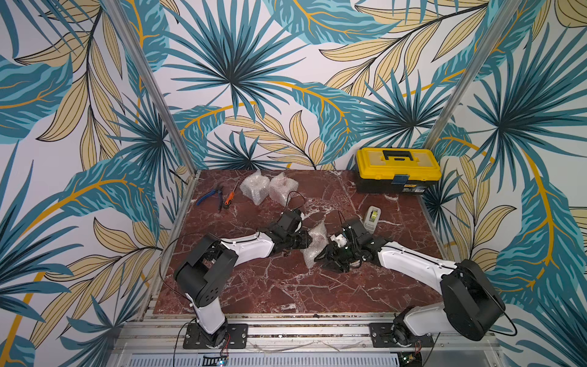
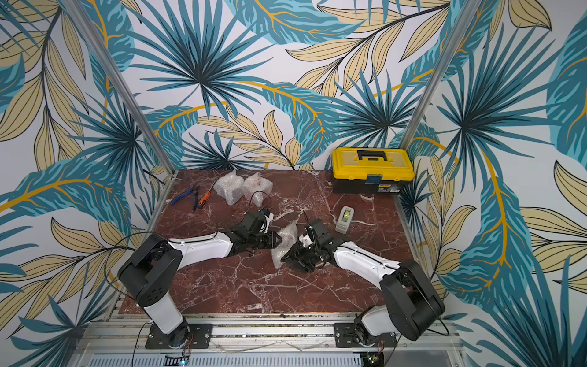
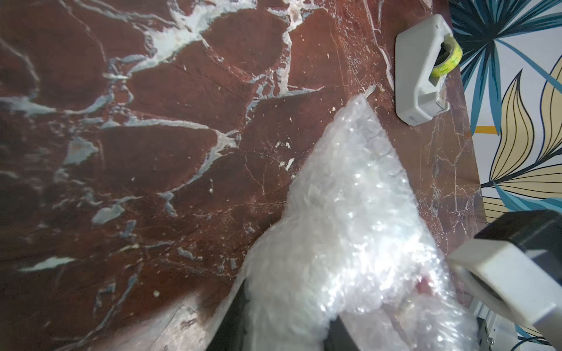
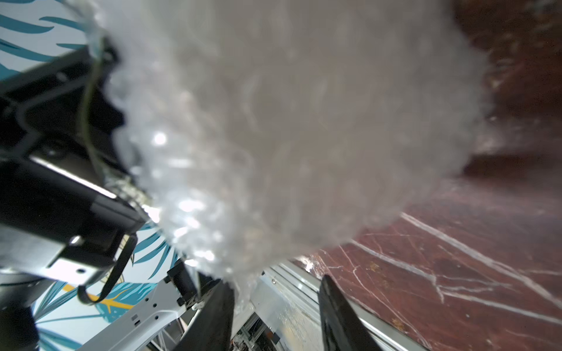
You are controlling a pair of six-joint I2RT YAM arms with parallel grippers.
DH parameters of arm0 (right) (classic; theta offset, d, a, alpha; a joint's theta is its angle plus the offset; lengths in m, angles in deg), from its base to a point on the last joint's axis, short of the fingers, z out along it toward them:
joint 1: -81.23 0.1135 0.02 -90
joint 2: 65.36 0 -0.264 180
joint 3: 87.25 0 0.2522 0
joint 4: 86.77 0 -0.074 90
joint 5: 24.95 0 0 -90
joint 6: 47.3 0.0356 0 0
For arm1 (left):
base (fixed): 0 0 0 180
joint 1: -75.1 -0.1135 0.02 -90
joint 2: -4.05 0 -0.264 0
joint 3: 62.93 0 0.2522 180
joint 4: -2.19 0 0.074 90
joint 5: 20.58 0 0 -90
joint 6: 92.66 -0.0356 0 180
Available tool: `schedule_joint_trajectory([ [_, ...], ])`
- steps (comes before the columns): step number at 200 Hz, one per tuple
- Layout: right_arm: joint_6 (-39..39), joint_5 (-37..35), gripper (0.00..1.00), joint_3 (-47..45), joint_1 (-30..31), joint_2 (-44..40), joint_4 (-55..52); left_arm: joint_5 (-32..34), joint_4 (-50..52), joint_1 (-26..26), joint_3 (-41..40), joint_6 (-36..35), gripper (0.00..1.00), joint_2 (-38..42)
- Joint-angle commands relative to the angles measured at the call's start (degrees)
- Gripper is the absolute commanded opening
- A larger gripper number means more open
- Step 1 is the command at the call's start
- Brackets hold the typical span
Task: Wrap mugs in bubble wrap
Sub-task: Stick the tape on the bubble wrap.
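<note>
Left wrist: tool (image 3: 286, 331) low, astride bubble wrap (image 3: 343, 212)

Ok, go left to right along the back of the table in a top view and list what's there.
Blue-handled pliers → orange-handled screwdriver → bubble-wrapped bundle → pinkish bubble-wrapped bundle → yellow toolbox.

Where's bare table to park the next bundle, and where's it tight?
Free: the whole front strip of the table; also the back centre, between the two wrapped bundles and the toolbox. Crowded: mid-table, where the left gripper and right gripper meet at the middle bundle, tape dispenser close by; and back left, with pliers and screwdriver.
</note>
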Motion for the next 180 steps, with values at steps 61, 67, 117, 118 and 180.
schedule_joint_trajectory([
  [61, -4.68, -16.01, 0.86, 1.58, -0.44, -5.24, 1.08, 2.51, 7.20, 0.91, -0.91, -0.25, 0.25, -3.35],
  [67, -4.42, -15.61, 0.86, 2.13, -0.55, -4.00, 2.03, 2.53, 7.21, 0.96, -0.96, -0.21, 0.25, -3.27],
  [117, -2.58, -16.24, 0.86, 2.80, -1.27, 4.44, 9.65, 2.44, 7.20, 1.03, -1.08, -0.21, 0.25, -3.18],
  [118, -2.48, -16.30, 0.86, 2.76, -1.33, 4.51, 9.74, 2.48, 7.20, 1.00, -1.08, -0.21, 0.25, -3.18],
  [180, 3.49, -17.96, 0.86, -7.01, -1.82, 7.07, 17.67, 2.44, 7.20, 1.11, -0.99, -0.38, 0.25, -3.35],
])
